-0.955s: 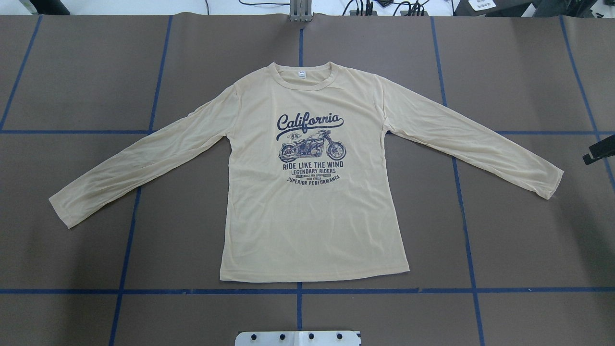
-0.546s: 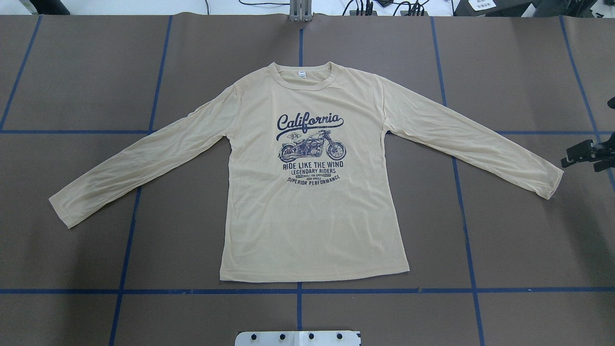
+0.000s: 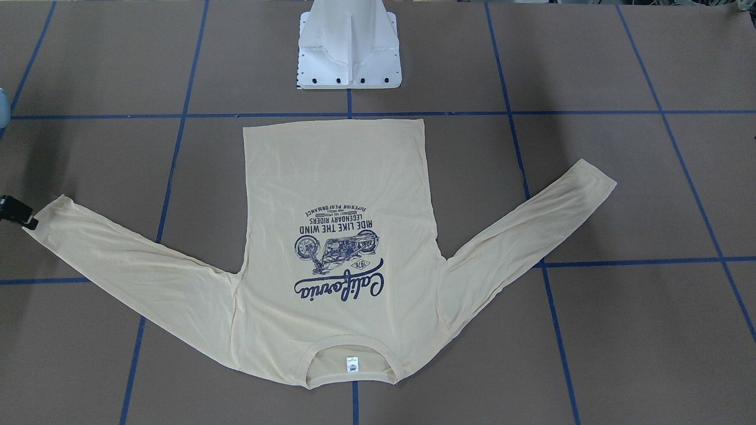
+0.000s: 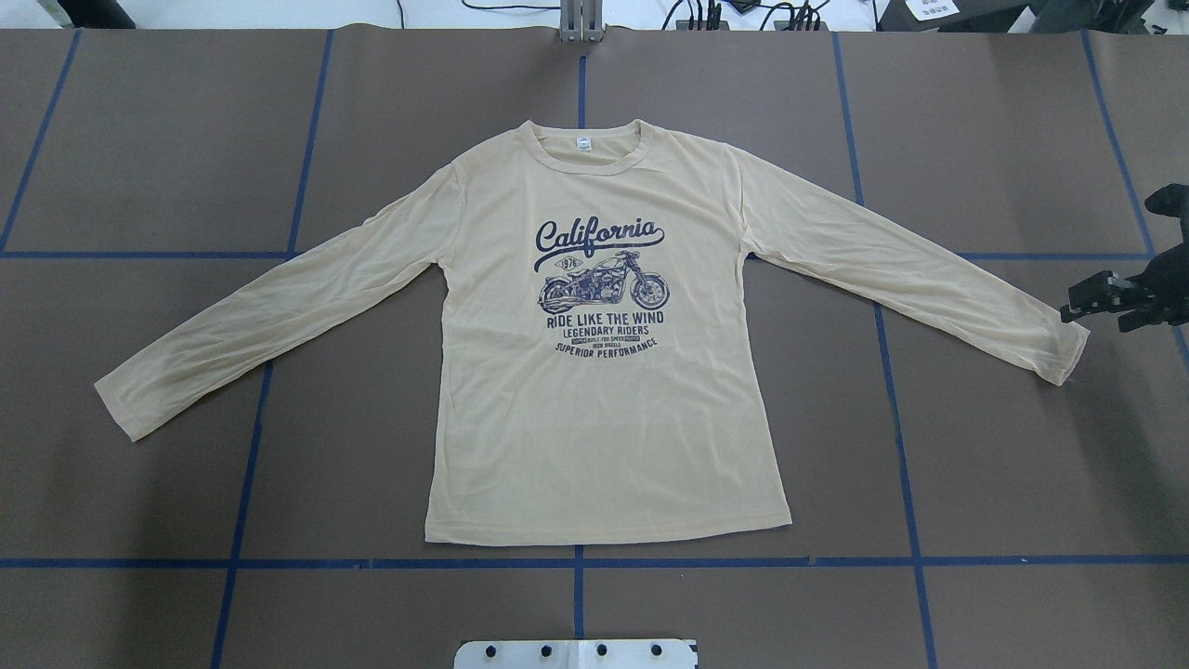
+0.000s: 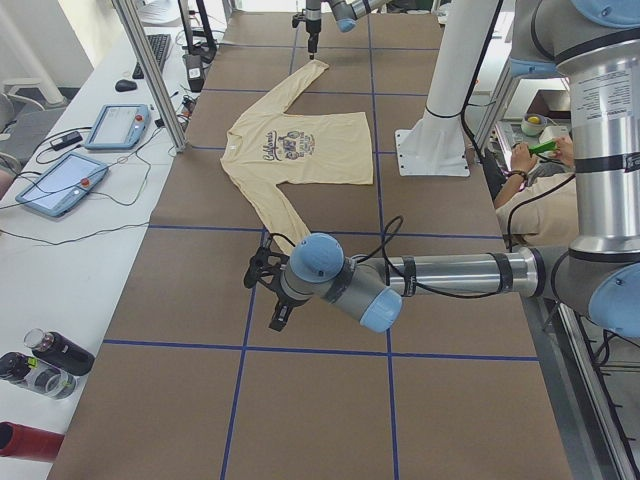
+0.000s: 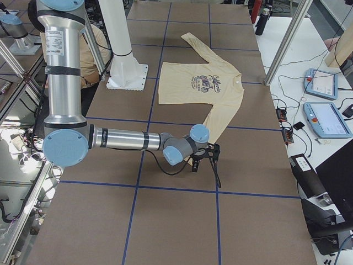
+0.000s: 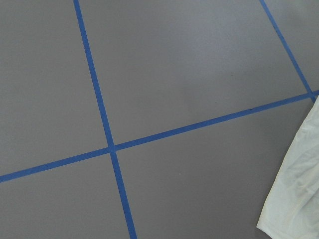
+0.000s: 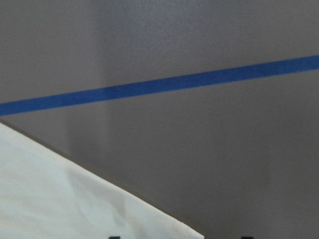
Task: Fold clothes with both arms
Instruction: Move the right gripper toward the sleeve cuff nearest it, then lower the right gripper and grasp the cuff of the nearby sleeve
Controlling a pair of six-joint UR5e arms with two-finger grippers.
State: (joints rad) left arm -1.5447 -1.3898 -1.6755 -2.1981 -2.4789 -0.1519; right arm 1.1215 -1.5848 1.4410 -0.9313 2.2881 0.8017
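The cream-yellow long-sleeved T-shirt (image 4: 604, 418) lies flat on the table with its navy "California" motorcycle print up, its collar at the far side and both sleeves spread out. It also shows in the front view (image 3: 336, 177). My right gripper (image 4: 1096, 311) hovers just past the cuff of the right-hand sleeve (image 4: 1064, 358). It is open and empty, and it shows at the front view's left edge (image 3: 15, 211). The right wrist view shows the sleeve (image 8: 50, 199) below it. My left gripper (image 5: 268, 295) is raised well above the table; I cannot tell if it is open.
The white pedestal base (image 4: 576, 653) stands at the near table edge behind the shirt's hem. Blue tape lines (image 4: 279, 562) grid the brown table. Tablets (image 5: 60, 185) and bottles (image 5: 50, 360) lie on the side bench. A metal post (image 5: 150, 70) stands at the table edge.
My right gripper has moved in from the overhead view's right edge towards the right-hand sleeve cuff. The shirt has not moved.
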